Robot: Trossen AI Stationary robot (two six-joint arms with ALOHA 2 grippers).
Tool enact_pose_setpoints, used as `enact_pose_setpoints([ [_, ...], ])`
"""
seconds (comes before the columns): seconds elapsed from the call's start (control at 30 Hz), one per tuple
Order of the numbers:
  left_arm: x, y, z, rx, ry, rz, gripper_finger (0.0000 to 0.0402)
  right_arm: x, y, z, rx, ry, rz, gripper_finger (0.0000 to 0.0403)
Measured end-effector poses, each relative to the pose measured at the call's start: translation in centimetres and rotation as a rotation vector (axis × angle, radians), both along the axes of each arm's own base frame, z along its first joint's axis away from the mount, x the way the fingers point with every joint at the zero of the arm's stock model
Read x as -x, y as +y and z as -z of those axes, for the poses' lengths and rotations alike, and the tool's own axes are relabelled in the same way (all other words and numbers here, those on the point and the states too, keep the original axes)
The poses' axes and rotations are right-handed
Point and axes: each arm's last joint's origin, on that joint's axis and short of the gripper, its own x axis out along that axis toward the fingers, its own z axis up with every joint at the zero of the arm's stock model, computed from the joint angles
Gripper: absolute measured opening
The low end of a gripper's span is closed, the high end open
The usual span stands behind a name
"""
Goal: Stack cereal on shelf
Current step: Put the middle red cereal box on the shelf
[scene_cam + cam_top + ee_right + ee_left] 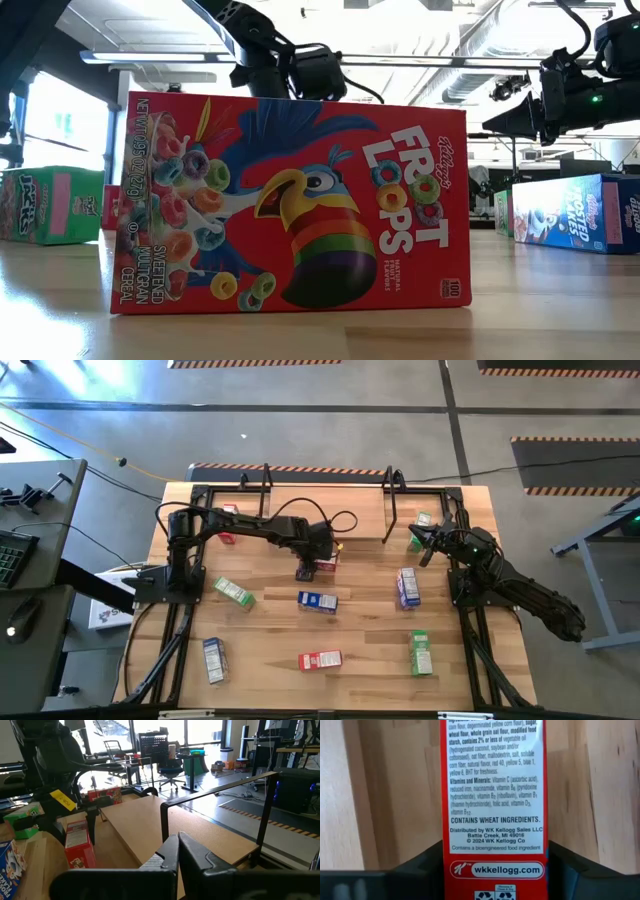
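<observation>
Overhead, seen first: wooden table (370, 645), scattered with small cereal boxes. Along the far edge, light-wood shelf (325, 510) with black hoop frames at both ends, bare of boxes. Reaching from the left edge to just in front of the shelf's middle: left pincer (306, 570), pointing down with its fingers spread on either side of a red cereal box (495, 810), apparently closing in, firm contact not yet confirmed. Near the far right corner, beside the shelf's end: right pincer (178, 851), fingers pressed together, holding nothing. Filling the table-level view near the front edge: another red box (290, 205), lying on its long side. Risks, judged from here: narrow box slipping or twisting from an uneven pinch; lifted box clipping a hoop frame.
</observation>
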Motion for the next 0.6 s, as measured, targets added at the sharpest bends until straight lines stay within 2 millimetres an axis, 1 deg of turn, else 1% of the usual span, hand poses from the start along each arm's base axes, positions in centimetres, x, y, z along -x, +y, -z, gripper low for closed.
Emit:
enact_pose_setpoints([
  [0.17,0.0,0.3,-2.0,0.017,-0.099,-0.020,0.0165,0.0,0.0,0.0,0.000,0.000,0.000,0.0000],
  [0.27,0.0,0.7,-3.9,0.045,-0.207,-0.027,0.0150,0.0,0.0,0.0,0.001,-0.001,0.000,0.0000],
  [0.4,0.3,1.5,-7.1,0.097,-0.388,-0.038,0.0148,0.0,0.0,0.0,0.000,0.000,0.003,0.0000],
  [0.5,0.7,2.1,-9.1,0.146,-0.525,-0.041,0.0151,0.0,0.0,0.0,0.000,0.000,0.003,0.0000],
  [0.57,1.1,2.4,-9.8,0.181,-0.624,-0.042,0.0150,0.0,0.0,0.0,0.000,0.000,0.003,0.0000],
  [0.6,1.4,2.6,-9.8,0.197,-0.659,-0.040,0.0150,0.0,0.0,0.0,0.001,0.000,0.003,0.0000],
])
